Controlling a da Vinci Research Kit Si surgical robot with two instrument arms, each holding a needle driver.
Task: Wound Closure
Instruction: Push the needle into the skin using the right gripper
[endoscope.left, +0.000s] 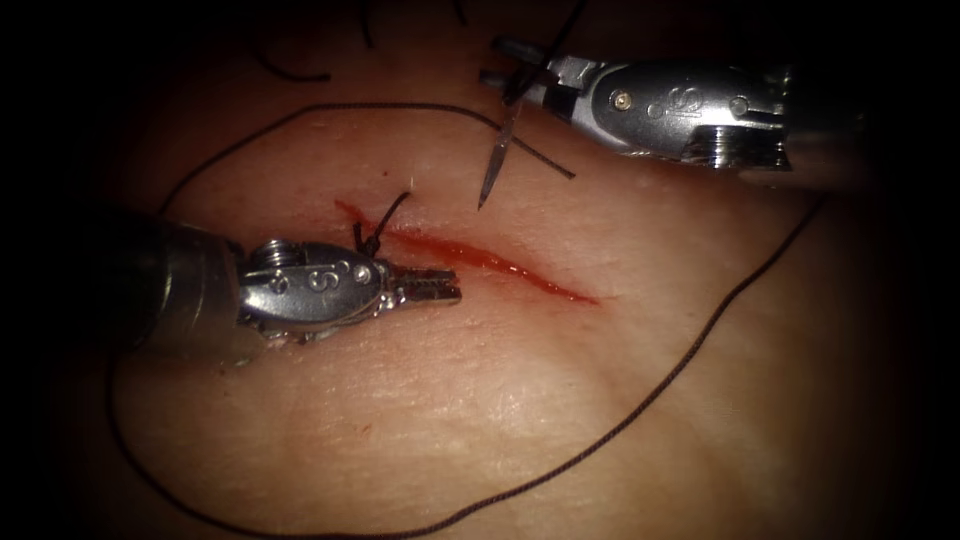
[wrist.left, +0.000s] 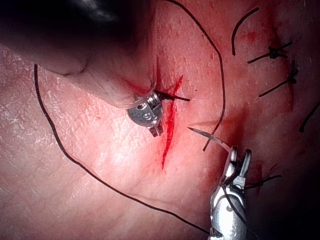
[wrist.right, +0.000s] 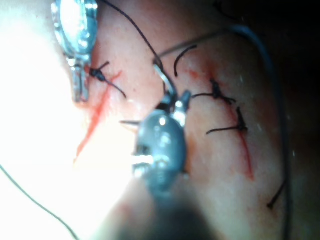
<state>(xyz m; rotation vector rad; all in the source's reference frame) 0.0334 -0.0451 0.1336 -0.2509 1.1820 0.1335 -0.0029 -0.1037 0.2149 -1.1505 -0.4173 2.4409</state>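
marks: an "S"-like stamp is seen on the left tool (endoscope.left: 432, 290) wrist housing | a similar stamp is seen on the right tool (endoscope.left: 505, 62) housing | no other text can be read

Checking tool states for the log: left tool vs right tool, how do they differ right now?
The right tool holds the needle near its rear end, tip hanging free above the tissue; the left tool holds nothing. The right tool is up right of the cut; the left tool's closed jaws lie low at the cut, beside the knot. Both are needle drivers.
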